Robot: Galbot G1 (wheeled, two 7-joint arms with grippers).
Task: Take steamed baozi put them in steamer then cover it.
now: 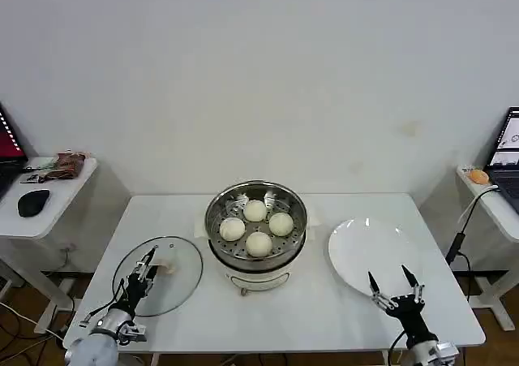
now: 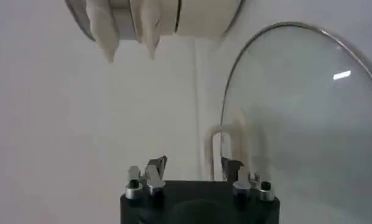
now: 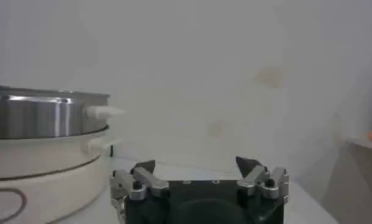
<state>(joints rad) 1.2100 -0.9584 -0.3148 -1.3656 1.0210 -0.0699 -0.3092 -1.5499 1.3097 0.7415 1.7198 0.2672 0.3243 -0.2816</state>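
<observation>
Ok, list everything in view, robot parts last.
Baozi: four, cream-white, in the steamer.
Steamer: one, shiny steel on a white base, table centre.
Cover: one, clear glass with a cream handle, flat on the table left of the steamer.
Plate: one, white, bare, right of the steamer.
Table: one, white.
Side desks: two, white, one at each edge; the left one holds a black mouse, the right one an orange thing and a laptop.
Left gripper: black, fingers open, over the cover beside its handle.
Right gripper: black, fingers open, at the plate's near edge.
</observation>
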